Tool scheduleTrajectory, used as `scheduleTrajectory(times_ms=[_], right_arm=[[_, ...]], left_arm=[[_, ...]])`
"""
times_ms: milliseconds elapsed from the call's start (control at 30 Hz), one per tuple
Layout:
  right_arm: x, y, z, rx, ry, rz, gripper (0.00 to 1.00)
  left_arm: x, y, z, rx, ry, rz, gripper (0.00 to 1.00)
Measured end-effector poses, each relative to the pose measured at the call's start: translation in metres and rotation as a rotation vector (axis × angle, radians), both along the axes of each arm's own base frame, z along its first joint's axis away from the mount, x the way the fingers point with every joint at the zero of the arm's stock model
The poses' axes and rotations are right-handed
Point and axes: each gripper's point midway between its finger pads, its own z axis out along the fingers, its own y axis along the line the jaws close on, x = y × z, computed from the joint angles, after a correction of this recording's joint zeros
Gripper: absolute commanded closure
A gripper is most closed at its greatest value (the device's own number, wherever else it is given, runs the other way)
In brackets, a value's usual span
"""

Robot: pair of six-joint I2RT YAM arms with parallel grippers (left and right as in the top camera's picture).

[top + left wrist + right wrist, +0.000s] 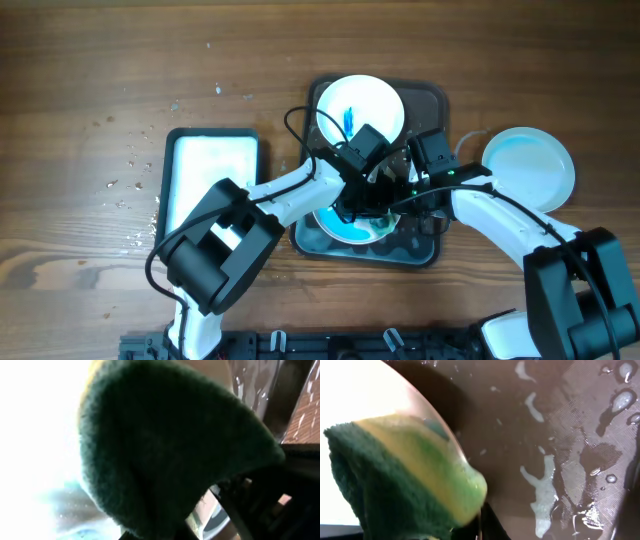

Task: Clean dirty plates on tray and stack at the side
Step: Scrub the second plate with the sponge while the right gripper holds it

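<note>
Green sponge [165, 445] sat pinched in left gripper [352, 205], pressed on the near plate [335, 230] in the tray [425, 255]. Right gripper [405, 200] was at that plate's rim; its jaws were shut. Risk: tray was wet, so the plate could skid or tip under scrub pressure.
</note>
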Motion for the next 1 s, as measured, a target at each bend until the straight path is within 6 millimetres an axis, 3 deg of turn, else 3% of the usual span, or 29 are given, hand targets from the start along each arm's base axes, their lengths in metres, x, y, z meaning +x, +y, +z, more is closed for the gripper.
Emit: scheduleTrajectory(times_ms=[100, 167, 233, 333, 433, 567, 667, 733, 800, 900, 1000], right_arm=[[0.0, 0.0, 0.0, 0.0, 0.0, 0.0, 0.96], [0.0, 0.0, 0.0, 0.0, 0.0, 0.0, 0.96], [0.0, 0.0, 0.0, 0.0, 0.0, 0.0, 0.96], [0.0, 0.0, 0.0, 0.0, 0.0, 0.0, 0.96], [0.0, 0.002, 0.0, 0.007, 0.002, 0.003, 0.95], [-0.001, 0.002, 0.0, 0.01, 0.003, 0.004, 0.96], [-0.001, 0.002, 0.0, 0.01, 0.003, 0.004, 0.96], [-0.001, 0.002, 0.0, 0.01, 0.003, 0.004, 0.95], [-0.001, 0.002, 0.0, 0.01, 0.003, 0.004, 0.96], [-0.003, 0.0, 0.0, 0.006, 0.014, 0.0, 0.96], [-0.003, 0.0, 0.0, 0.006, 0.014, 0.0, 0.96]], left_arm=[[-0.009, 0.011, -0.002, 0.046, 0.05, 0.006, 0.96], [-0.013, 0.029, -0.004, 0.119, 0.09, 0.029, 0.96], [-0.014, 0.06, -0.005, 0.237, 0.114, 0.07, 0.96], [0.0, 0.107, -0.005, 0.401, 0.085, 0.142, 0.96], [0.014, 0.122, -0.005, 0.45, 0.032, 0.172, 0.96], [0.027, 0.109, -0.005, 0.384, -0.035, 0.176, 0.96], [0.044, 0.063, 0.0, 0.178, -0.095, 0.153, 0.96], [0.029, 0.023, 0.003, 0.036, -0.069, 0.075, 0.96], [0.01, 0.003, 0.002, -0.013, -0.039, 0.016, 0.96], [0.0, -0.001, 0.001, -0.021, -0.008, 0.002, 0.96], [-0.006, 0.013, -0.002, 0.031, 0.044, 0.017, 0.96]])
